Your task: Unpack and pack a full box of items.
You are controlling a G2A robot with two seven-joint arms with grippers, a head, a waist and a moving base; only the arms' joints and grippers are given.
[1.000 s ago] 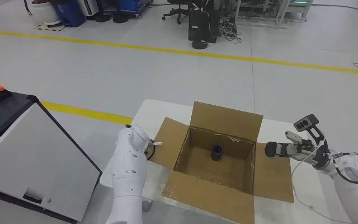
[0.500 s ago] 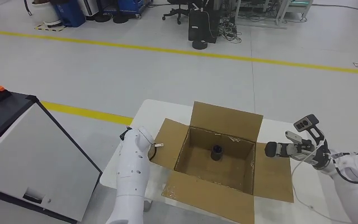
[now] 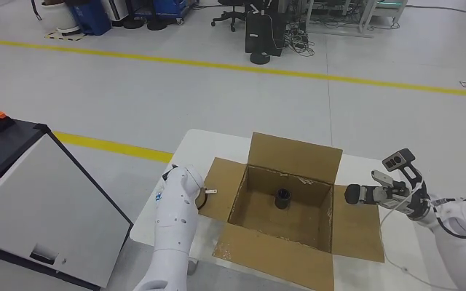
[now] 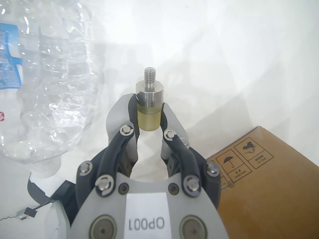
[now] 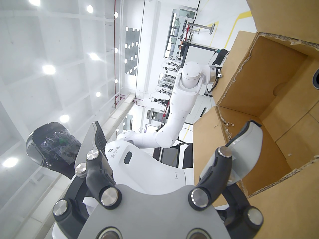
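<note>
I judge the unpacking well along but not finished: my left end effector is clenched on a threaded stud mount above the counter, off the box at its 9 o'clock, beside a clear plastic bottle already lying out. One black cylinder sits on the box floor. My right end effector is released and empty at the box's 3 o'clock. Repacking is all ahead
</note>
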